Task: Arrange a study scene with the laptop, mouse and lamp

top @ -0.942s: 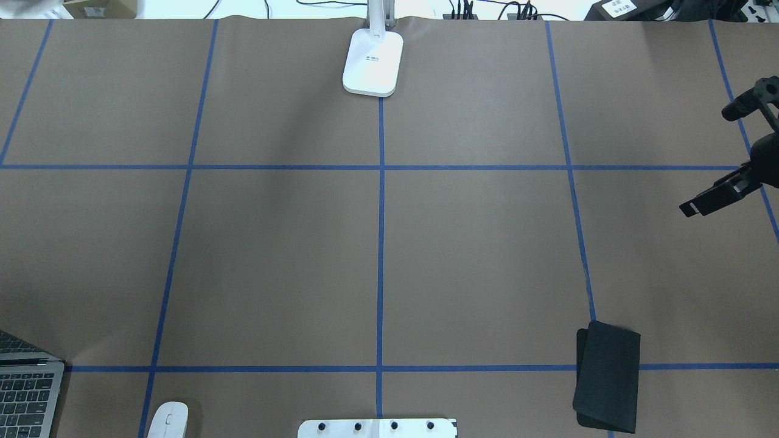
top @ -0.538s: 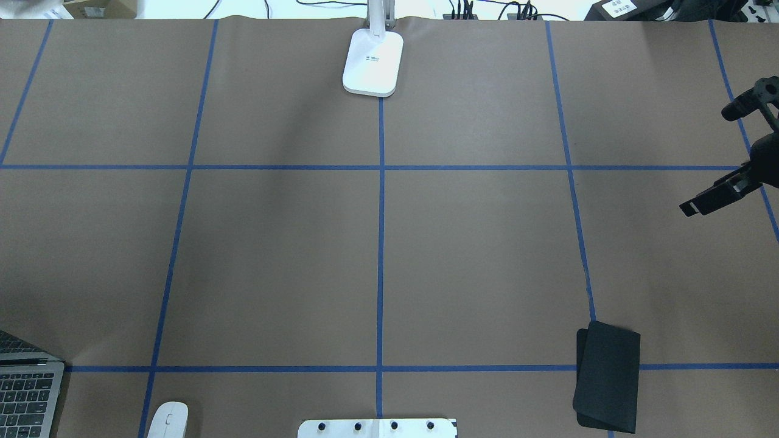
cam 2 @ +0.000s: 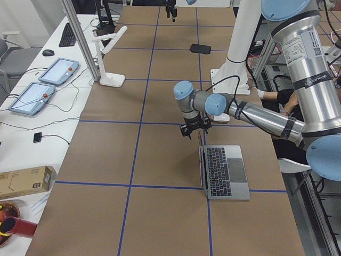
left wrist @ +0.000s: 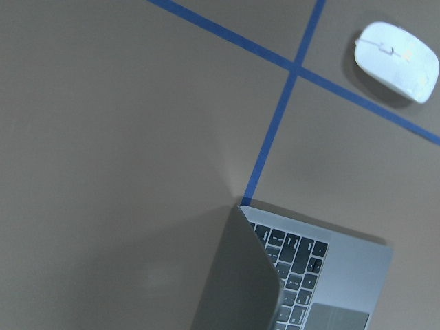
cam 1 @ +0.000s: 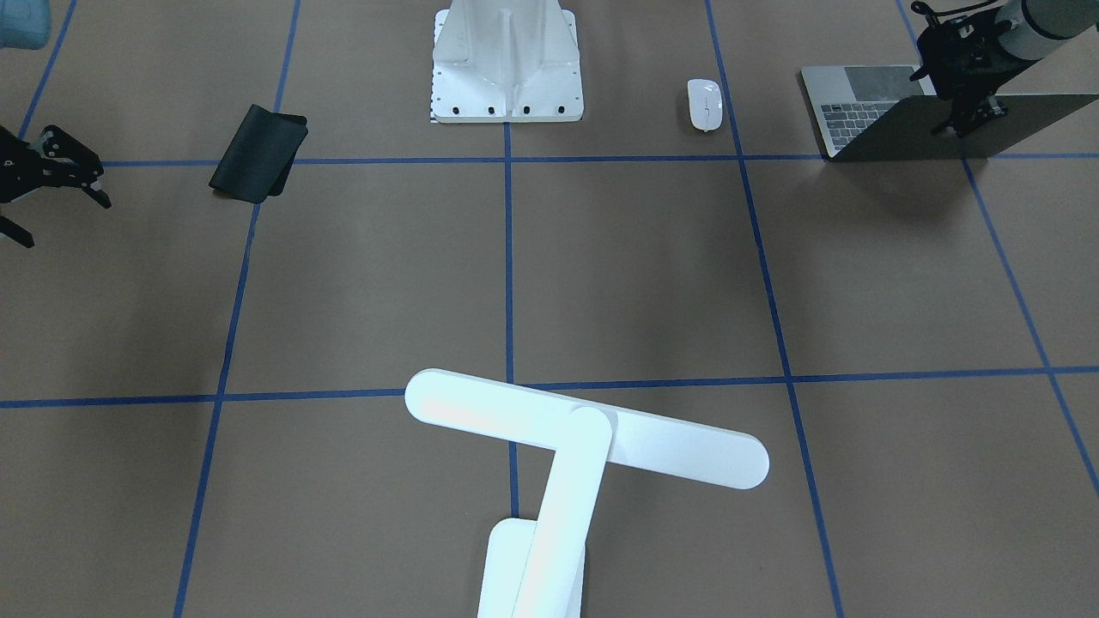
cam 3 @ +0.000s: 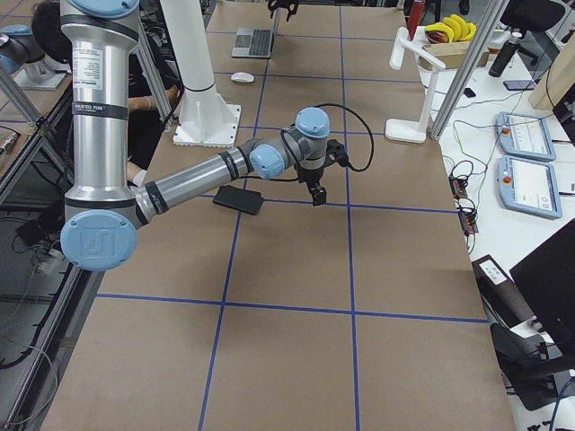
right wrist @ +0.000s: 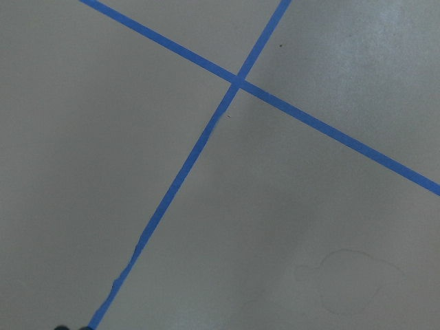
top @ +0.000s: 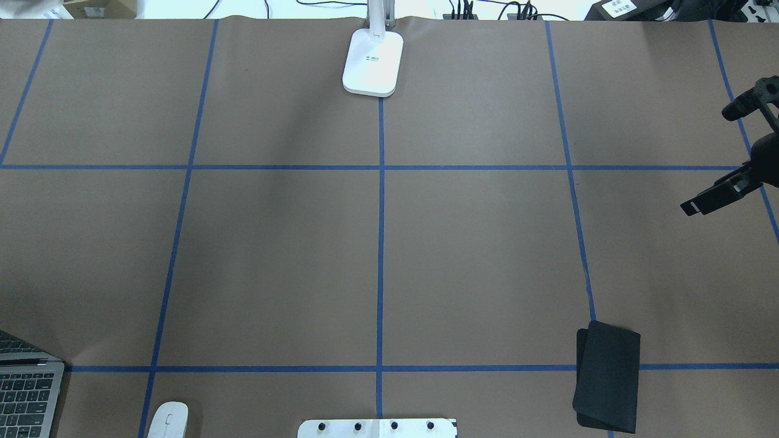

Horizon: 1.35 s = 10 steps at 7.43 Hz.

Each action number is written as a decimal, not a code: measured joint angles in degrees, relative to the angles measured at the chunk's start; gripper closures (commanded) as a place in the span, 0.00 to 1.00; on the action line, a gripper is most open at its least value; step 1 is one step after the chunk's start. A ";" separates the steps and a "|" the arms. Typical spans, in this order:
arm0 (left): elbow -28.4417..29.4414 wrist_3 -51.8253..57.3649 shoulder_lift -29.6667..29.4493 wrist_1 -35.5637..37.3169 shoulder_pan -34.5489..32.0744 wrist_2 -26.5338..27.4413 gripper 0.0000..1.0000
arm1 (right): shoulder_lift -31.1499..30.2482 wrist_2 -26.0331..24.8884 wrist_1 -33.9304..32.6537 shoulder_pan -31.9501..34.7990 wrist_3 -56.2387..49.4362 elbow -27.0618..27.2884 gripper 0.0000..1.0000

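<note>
The open grey laptop (cam 1: pixel 859 103) sits at the robot's left near corner; it also shows in the overhead view (top: pixel 27 395) and the left wrist view (left wrist: pixel 302 275). My left gripper (cam 1: pixel 968 120) hangs just above the lid's top edge with its jaws apart, holding nothing. The white mouse (cam 1: pixel 705 104) lies beside the laptop, towards the middle. The white lamp (cam 1: pixel 584 429) stands at the far centre, and its base (top: pixel 372 62) shows in the overhead view. My right gripper (top: pixel 721 155) is open and empty above the table's right side.
A flat black pad (top: pixel 605 377) lies at the near right. The white bolted pedestal (cam 1: pixel 506 60) stands at the near centre. Blue tape lines divide the brown table into squares. Tablets and cables lie beyond the far edge.
</note>
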 measured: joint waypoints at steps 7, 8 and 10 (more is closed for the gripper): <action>0.04 9.12 2.18 -0.16 -0.84 0.38 0.77 | 0.09 -0.48 0.09 0.00 0.00 -0.66 0.00; -0.01 9.31 2.25 -0.17 -0.84 0.38 0.80 | 0.08 -0.58 0.09 0.00 0.00 -0.69 0.00; -0.42 9.47 2.29 -0.17 -1.16 0.32 0.81 | 0.01 -0.68 0.09 0.00 0.00 -0.75 0.00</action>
